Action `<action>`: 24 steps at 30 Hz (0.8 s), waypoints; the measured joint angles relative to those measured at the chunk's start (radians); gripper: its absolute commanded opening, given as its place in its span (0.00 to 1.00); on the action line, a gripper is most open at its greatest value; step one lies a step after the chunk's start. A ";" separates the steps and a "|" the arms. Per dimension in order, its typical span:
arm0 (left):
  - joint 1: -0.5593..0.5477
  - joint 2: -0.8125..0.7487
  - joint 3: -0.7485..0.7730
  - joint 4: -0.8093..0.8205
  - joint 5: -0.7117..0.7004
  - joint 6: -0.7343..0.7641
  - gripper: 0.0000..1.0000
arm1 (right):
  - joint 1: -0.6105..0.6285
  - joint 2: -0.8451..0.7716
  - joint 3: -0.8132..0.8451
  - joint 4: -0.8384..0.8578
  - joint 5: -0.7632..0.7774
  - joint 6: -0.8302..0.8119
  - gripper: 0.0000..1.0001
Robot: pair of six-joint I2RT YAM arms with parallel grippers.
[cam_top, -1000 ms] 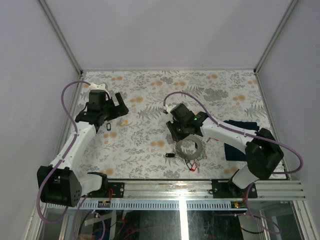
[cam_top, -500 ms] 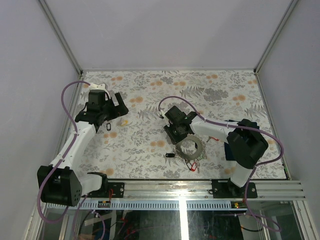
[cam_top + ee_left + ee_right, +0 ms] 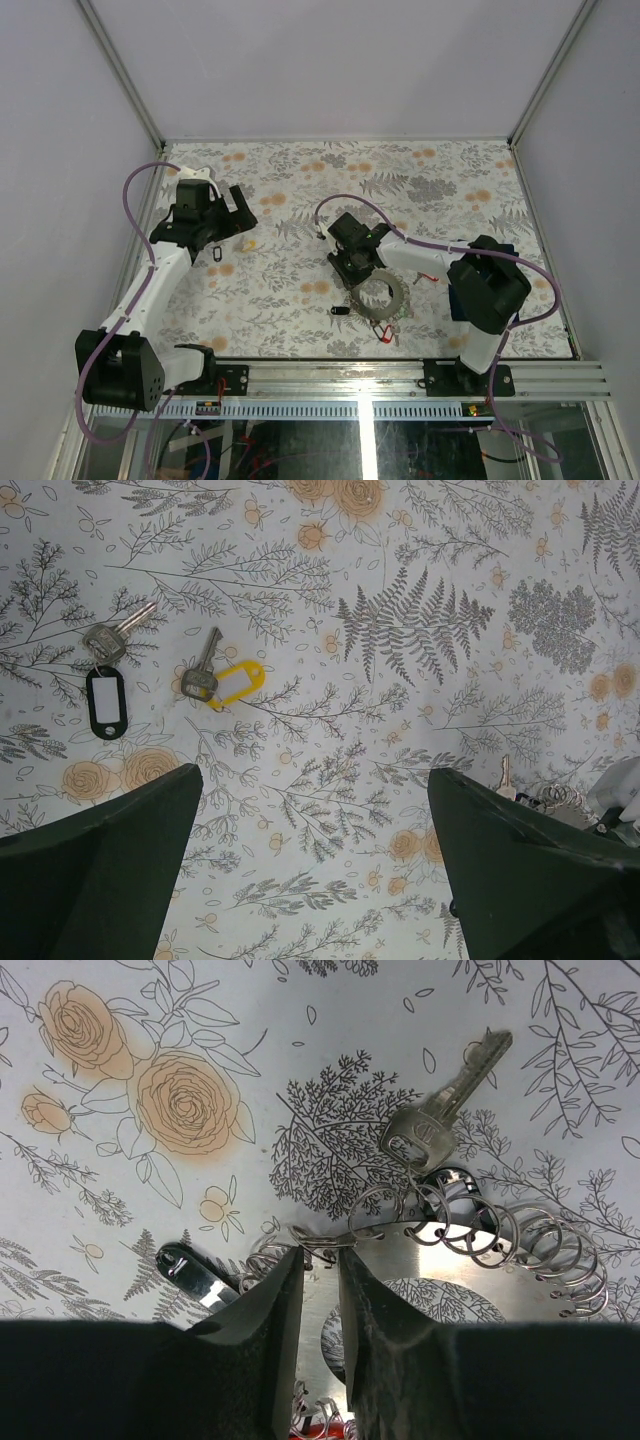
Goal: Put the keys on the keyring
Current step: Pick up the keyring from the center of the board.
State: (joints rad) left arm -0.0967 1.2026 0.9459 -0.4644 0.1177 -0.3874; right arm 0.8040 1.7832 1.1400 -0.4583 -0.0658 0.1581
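Table: floral-patterned surface [image 3: 300, 180] with both arms reaching over it from the near edge
Left gripper [image 3: 315, 775]: hangs above the table near the left edge, about halfway between near and far edges; its fingers [image 3: 100, 870] stand wide apart with nothing between them
Right gripper [image 3: 320, 1260]: lowered to the table a little right of the middle, toward the near edge; its fingers [image 3: 265, 1330] are drawn almost together with only a thin slit between, the tips at the keyring's rim; whether they pinch one of the small wire loops cannot be told
Keyring [image 3: 400, 1255]: lies flat near the near edge, right of centre, small wire coils all round its rim
Keys at the ring: a silver key [image 3: 440, 1110] lies at the rim on the far side, a black-tagged one [image 3: 190, 1272] just beside the rim toward the left edge, red tags [image 3: 385, 330] on the near side
Loose keys: a yellow-tagged key [image 3: 215, 678] and a black-framed-tag key [image 3: 105, 695] lie near each other under the left gripper, well apart from the keyring
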 measured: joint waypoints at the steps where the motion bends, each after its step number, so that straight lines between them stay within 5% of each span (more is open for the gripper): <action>1: 0.001 0.000 0.000 0.000 0.002 0.000 1.00 | 0.000 0.002 0.000 0.000 -0.005 -0.001 0.21; 9: 0.008 0.001 0.000 0.000 0.012 0.000 1.00 | 0.000 0.002 0.000 0.002 -0.006 -0.012 0.00; 17: 0.008 0.000 0.000 0.011 0.050 0.015 1.00 | 0.000 -0.048 -0.041 0.046 -0.007 -0.038 0.00; 24: -0.057 -0.055 -0.014 0.058 0.077 0.022 1.00 | 0.000 -0.243 -0.122 0.106 -0.038 -0.103 0.00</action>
State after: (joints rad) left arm -0.1535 1.1473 0.9318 -0.4061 0.1947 -0.3653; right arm 0.8040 1.5402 1.0180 -0.3527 -0.1040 0.0547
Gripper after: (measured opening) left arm 0.996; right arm 0.009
